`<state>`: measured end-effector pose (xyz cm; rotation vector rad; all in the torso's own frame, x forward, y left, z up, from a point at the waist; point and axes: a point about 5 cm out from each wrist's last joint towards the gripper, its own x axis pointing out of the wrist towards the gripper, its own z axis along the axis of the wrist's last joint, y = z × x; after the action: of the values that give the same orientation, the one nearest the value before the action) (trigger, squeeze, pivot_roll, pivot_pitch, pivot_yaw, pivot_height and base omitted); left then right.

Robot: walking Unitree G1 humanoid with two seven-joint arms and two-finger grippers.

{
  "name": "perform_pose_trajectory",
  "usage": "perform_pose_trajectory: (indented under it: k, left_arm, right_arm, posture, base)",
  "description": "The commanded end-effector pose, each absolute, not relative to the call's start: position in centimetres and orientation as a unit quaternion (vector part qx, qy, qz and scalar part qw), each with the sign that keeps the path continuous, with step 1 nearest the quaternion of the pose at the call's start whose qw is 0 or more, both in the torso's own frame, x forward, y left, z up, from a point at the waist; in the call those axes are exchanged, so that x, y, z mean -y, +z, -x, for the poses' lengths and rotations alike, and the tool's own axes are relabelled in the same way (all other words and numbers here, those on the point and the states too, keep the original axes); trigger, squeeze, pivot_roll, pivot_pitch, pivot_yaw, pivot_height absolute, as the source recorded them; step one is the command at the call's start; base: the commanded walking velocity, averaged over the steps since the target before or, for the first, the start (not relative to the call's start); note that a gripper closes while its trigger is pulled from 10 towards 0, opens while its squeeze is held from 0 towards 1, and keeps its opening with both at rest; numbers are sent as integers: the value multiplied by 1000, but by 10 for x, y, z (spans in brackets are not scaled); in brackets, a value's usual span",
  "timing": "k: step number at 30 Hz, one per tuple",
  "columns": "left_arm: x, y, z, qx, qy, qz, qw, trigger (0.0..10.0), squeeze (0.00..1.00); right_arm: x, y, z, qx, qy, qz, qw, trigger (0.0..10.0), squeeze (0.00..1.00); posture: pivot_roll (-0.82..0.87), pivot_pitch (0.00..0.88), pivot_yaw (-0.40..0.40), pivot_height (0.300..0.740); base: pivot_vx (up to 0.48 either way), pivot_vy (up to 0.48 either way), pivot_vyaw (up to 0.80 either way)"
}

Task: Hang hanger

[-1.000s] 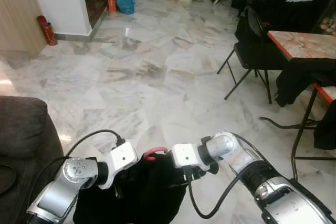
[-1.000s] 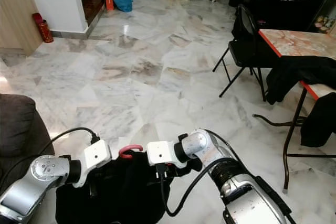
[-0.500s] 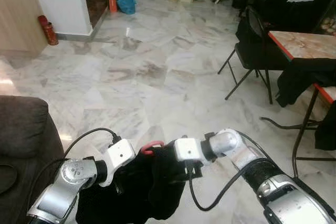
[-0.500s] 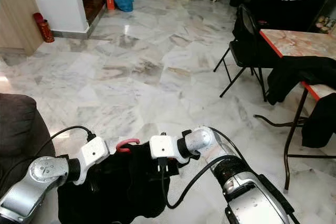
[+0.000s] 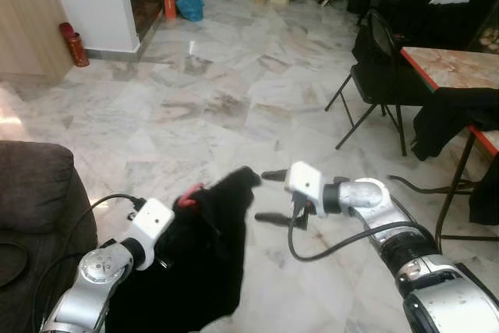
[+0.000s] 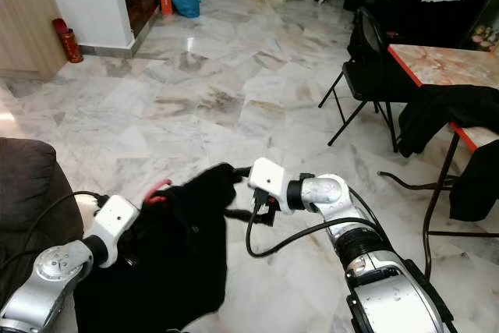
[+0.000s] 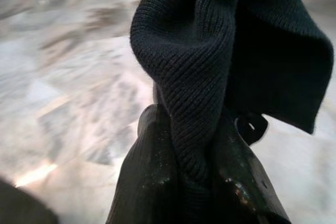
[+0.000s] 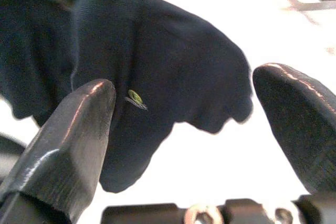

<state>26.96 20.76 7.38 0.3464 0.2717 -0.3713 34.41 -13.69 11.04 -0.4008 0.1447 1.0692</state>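
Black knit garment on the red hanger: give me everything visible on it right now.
The black knit garment is dark, ribbed, sweater-like fabric, bunched and draped limp over a red hanger of which a small red part peeks out at the top. The left gripper is shut on a thick fold of it, holding it above the marble floor. One corner sticks out toward the right gripper, whose fingers are spread open just short of that corner, not touching it. A small yellowish speck sits on the cloth.

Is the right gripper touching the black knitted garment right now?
Apart. In the right wrist view the right gripper has its two black fingers spread wide, with bright floor between them and the black knitted garment beyond.
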Motion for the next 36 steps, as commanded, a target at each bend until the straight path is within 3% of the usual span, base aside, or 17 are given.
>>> perform_pose_trajectory:
  k: [1, 4, 5, 6, 8, 21, 29, 36]
  left_arm:
    - [-218, 81, -274, -109, -116, -151, 976, 10000, 0]
    - [-225, 80, -274, -101, -69, -137, 983, 10000, 0]
    - [-231, 78, -273, -95, -29, -129, 987, 10000, 0]
    - [-231, 78, -273, -95, -29, -129, 987, 10000, 0]
    - [-240, 74, -268, -85, 35, -108, 990, 10000, 0]
    - [-230, 78, -263, -39, 61, -104, 992, 10000, 0]
    - [-223, 76, -266, -41, 44, -95, 994, 10000, 0]
    - [-222, 78, -271, -32, 49, -83, 995, 10000, 0]
  right_arm:
    - [148, 107, -347, -66, 442, 158, 880, 10000, 0]
    - [156, 101, -347, -67, 388, 147, 908, 10000, 0]
    - [165, 95, -346, -65, 324, 123, 936, 10000, 0]
    - [165, 95, -346, -65, 324, 123, 936, 10000, 0]
    - [183, 80, -337, -71, 229, 81, 968, 10000, 0]
    - [216, 56, -303, -54, 52, 30, 997, 10000, 0]
    - [214, 43, -287, -63, 21, 29, 997, 10000, 0]
    - [212, 41, -280, -65, 3, 26, 998, 10000, 0]
  posture:
    - [203, 0, -69, 732]
    - [198, 0, -66, 732]
    - [196, 0, -64, 732]
    - [196, 0, -64, 732]
    - [181, 0, -61, 732]
    - [185, 0, -38, 732]
    - [153, 0, 14, 732]
    - [137, 0, 13, 732]
  base:
    - [0, 0, 0]
    - [0, 0, 0]
    - [0, 0, 0]
    - [0, 0, 0]
    - [0, 0, 0]
    - [0, 0, 0]
    - [0, 0, 0]
    - [0, 0, 0]
